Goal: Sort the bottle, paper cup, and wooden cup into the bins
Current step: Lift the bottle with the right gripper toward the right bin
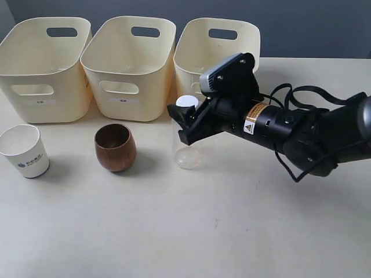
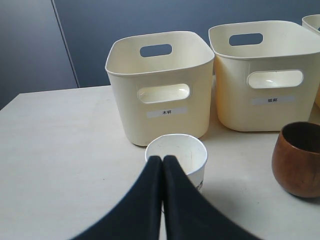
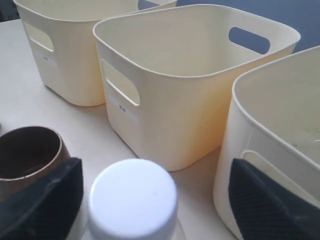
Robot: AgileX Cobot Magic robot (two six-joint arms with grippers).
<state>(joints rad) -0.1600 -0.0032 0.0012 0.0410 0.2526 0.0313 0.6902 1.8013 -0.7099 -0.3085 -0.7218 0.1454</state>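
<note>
The clear bottle (image 1: 186, 152) with a white cap (image 3: 132, 197) stands upright on the table in front of the right-hand bin (image 1: 191, 69). My right gripper (image 1: 186, 123) (image 3: 157, 170) is open, with one finger on each side of the bottle's neck; the cap sits closer to one finger. The dark brown wooden cup (image 1: 116, 147) (image 2: 297, 160) stands left of the bottle. At the far left stands the white paper cup (image 1: 26, 150) (image 2: 187, 152). My left gripper (image 2: 162, 159) is shut and empty, well back from that cup; it does not show in the exterior view.
Three cream bins stand in a row at the back: left bin (image 1: 35, 75) (image 2: 160, 125), middle bin (image 1: 124, 72) (image 2: 265, 112) and the right one (image 3: 270, 140). The right arm (image 1: 290, 124) stretches in from the right over the table.
</note>
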